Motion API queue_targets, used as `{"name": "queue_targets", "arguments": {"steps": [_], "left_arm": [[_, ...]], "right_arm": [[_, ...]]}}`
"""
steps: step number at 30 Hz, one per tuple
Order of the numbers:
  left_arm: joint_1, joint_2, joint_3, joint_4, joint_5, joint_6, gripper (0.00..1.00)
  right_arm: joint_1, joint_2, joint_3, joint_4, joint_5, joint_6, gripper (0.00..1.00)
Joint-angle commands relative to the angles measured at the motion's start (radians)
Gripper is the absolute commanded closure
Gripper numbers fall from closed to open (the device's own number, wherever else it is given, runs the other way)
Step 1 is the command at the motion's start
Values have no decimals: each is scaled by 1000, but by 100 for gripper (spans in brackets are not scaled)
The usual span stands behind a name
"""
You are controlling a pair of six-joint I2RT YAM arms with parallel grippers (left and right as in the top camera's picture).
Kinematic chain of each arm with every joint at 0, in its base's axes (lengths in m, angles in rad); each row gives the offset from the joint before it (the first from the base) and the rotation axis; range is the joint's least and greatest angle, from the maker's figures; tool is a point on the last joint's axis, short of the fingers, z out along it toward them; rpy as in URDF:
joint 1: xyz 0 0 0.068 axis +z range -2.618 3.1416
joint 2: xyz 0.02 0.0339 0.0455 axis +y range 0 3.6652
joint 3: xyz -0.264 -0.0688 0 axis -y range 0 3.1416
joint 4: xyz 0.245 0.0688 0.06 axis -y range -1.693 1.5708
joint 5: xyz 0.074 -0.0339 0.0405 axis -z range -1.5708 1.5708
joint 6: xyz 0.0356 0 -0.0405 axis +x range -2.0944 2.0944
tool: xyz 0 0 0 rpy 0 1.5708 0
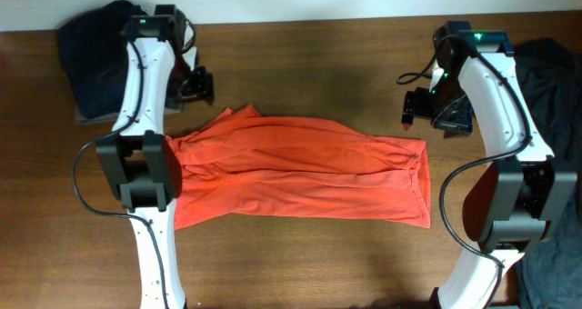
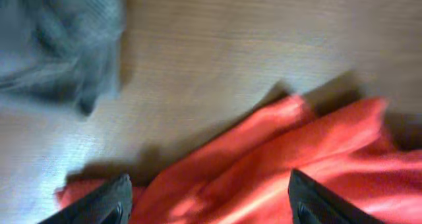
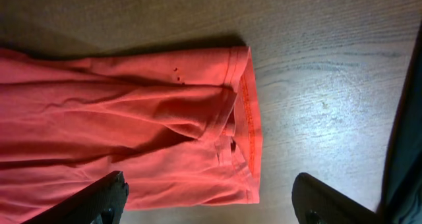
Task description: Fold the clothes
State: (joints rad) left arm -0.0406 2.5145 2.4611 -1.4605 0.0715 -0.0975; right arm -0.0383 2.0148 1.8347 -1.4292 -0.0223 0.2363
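T-shirt [image 1: 300, 168], orange-red and softly rumpled, lies across the worktop [image 1: 300, 59] from overhead, long axis nine to three o'clock, with the left gripper [image 1: 196, 84] just off its eleven o'clock corner and the right gripper [image 1: 416, 111] off its one o'clock corner, each nearest its own end. Left wrist: fingers [image 2: 109, 201] spread wide, nothing pinched, wrinkled cloth at six o'clock, grey garment [image 2: 53, 39] at ten. Right wrist: fingers [image 3: 99, 197] spread and empty too, stitched hem [image 3: 249, 118] running twelve to six between them.
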Motion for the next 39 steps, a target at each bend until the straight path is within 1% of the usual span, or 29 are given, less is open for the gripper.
{"name": "queue_targets", "arguments": {"steps": [1,4,6,8,10,13,14,22,27,29,30,32,34,39], "left_arm": [[-58,-26,8,45,38,24,25],[-108,-24,8,67,2,8,25],[-147,-21,8,72,-80,-51,26],[-183,-15,8,75,-144,-91,28],[-220,-6,8,85,-176,-102,30],[-253,19,8,89,-236,-168,36],[-258,33,8,92,-233,-176,38],[-258,135,8,98,-226,-180,40],[-258,148,8,125,-227,-188,41],[-258,148,8,137,-230,-194,43],[-258,148,8,140,-230,-194,45],[-256,148,8,138,-230,-194,56],[-254,148,8,127,-231,-194,69],[-251,148,23,68,-290,-216,92]], "right_arm": [[6,-27,16,8,19,8,16],[6,-27,16,11,19,8,16],[6,-27,16,12,17,8,16],[6,-27,16,12,12,8,16],[6,-27,16,12,12,8,16],[6,-27,16,11,12,8,16],[6,-27,16,10,12,7,16],[5,-27,16,8,12,5,16],[5,-27,16,9,12,5,16],[5,-27,16,9,12,5,16],[5,-27,16,9,13,4,16],[5,-27,16,9,12,4,16],[5,-27,16,9,13,5,16],[5,-27,16,9,12,5,16]]}}
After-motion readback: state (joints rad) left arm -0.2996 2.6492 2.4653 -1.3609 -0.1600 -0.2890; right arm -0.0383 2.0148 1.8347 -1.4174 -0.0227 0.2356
